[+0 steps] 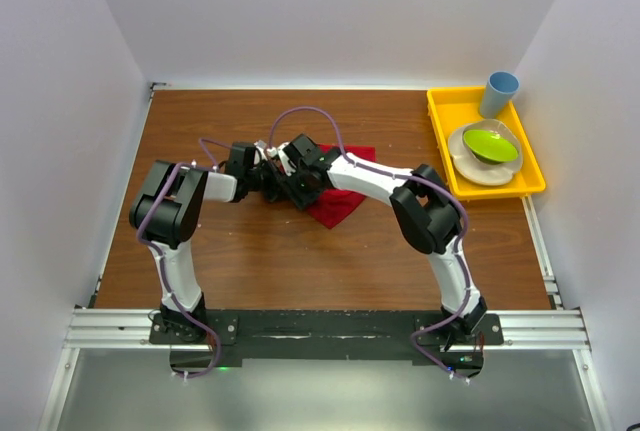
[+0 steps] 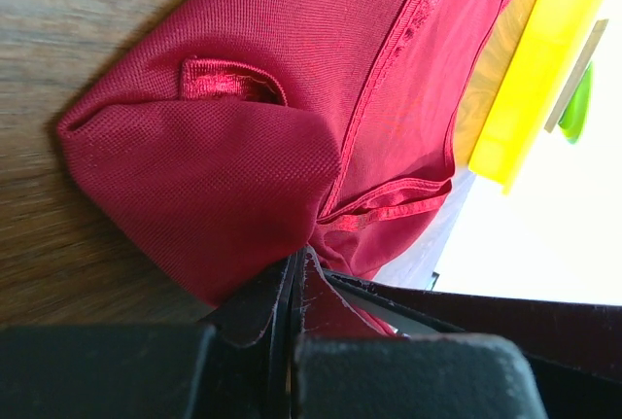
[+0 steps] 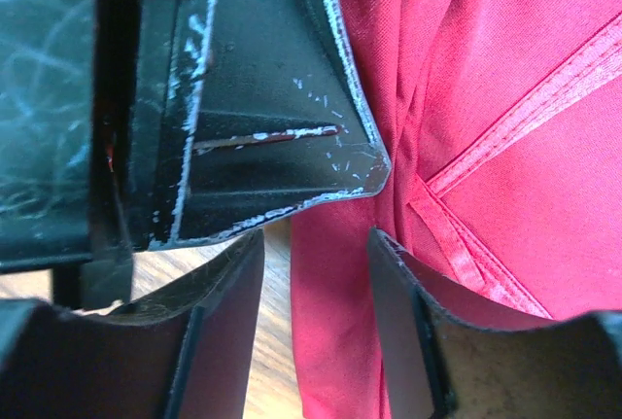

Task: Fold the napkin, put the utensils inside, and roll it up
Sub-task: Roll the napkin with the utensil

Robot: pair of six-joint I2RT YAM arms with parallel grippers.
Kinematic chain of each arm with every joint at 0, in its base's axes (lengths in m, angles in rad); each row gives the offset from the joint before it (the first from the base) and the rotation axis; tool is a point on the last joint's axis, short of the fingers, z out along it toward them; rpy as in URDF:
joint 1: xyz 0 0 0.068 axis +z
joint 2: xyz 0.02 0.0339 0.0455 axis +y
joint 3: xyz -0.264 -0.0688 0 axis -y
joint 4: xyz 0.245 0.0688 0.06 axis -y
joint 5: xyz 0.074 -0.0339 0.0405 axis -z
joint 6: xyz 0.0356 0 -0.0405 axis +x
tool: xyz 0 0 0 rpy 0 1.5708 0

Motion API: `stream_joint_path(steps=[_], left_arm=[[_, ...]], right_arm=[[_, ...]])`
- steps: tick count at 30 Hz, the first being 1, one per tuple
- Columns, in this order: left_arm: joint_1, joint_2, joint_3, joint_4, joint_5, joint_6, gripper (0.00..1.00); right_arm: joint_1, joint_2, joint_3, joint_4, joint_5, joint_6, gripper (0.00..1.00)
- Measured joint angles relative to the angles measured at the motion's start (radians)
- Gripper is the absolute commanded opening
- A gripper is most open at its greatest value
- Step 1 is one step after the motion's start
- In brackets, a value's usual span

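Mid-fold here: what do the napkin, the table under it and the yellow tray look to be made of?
The napkin looks like woven cloth: a fine pebbled weave, a slight sheen and a stitched hem, so probably synthetic. The table shows matte brown wood grain; whether it is solid wood or laminate, I cannot tell. The tray is a smooth, even yellow, likely plastic.

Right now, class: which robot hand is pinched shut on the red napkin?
The left hand, closed tight on a fold of the napkin; the right hand stands open.
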Motion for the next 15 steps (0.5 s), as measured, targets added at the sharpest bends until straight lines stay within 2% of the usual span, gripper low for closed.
stream_joint_path(steps=[5,10,15], left_arm=[[0.000,0.000,0.000,0.000,0.001,-0.006,0.00],[0.000,0.000,0.001,-0.002,0.004,-0.014,0.00],[0.000,0.000,0.007,-0.023,0.015,-0.039,0.00]], right_arm=[[0.012,-0.032,-0.070,0.075,0.026,-0.011,0.55],[0.045,-0.054,-0.141,0.159,0.121,-0.011,0.49],[0.076,-0.073,-0.206,0.247,0.235,0.018,0.31]])
